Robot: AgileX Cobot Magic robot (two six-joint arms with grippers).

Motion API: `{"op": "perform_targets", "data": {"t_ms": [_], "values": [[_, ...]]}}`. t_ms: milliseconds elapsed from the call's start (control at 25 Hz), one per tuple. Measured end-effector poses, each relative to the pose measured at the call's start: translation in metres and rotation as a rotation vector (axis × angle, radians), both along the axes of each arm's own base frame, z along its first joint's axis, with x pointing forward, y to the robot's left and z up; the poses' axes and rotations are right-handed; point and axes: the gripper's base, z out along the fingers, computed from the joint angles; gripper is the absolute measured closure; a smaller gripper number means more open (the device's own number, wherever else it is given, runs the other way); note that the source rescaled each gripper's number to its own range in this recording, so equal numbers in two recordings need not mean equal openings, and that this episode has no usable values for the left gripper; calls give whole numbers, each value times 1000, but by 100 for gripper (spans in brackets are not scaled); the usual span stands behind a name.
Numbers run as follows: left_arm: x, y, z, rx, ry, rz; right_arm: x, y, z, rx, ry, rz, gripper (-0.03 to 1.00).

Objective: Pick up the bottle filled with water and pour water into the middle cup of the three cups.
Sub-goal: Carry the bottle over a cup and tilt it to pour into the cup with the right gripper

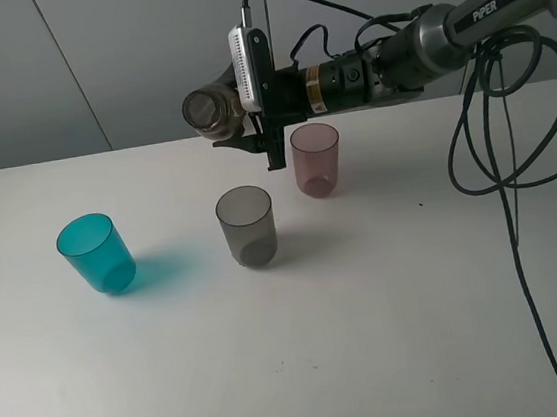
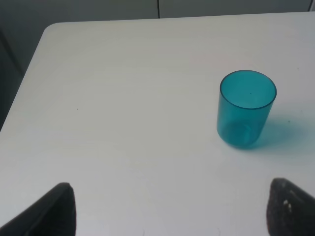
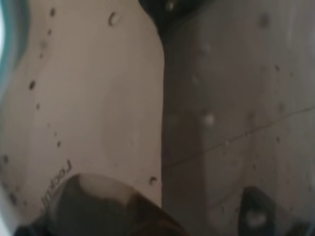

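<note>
In the high view, the right arm (image 1: 411, 47) reaches in from the counter's right side toward its far edge. The right gripper (image 1: 253, 131) is clamped on the bottle (image 1: 209, 113), which lies tipped almost level in the air with one round end turned to the camera (mouth or base, I cannot tell). The bottle hangs over the counter (image 1: 374, 338) between the far edge and the middle cup (image 1: 246, 226), touching no cup. The middle cup stands upright near the counter's centre. The pink cup (image 1: 316, 159) stands just behind it to the right, closer to the far edge. The teal cup (image 1: 95, 252) stands well apart, toward the left edge.

In the left wrist view, the left gripper (image 2: 172, 219) has its jaws spread wide with nothing between them, its dark fingers (image 2: 59, 211) over bare counter. The teal cup (image 2: 246, 115) stands upright ahead.

In the right wrist view, the bottle's smoky wall (image 3: 98, 98) fills the frame, blurred and flecked with droplets.
</note>
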Motion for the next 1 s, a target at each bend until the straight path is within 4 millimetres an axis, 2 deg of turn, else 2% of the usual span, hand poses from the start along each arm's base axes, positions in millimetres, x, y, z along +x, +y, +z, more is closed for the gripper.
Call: {"op": "perform_targets", "data": {"t_ms": [440,760,1000], "values": [[0,0,0,0,0,0,0,0,-1,-44,-123,42,96],[0,0,0,0,0,0,0,0,-1,-53,-149,51,96],[0,0,0,0,0,0,2,0,-13,-60,-141,57,97]]}}
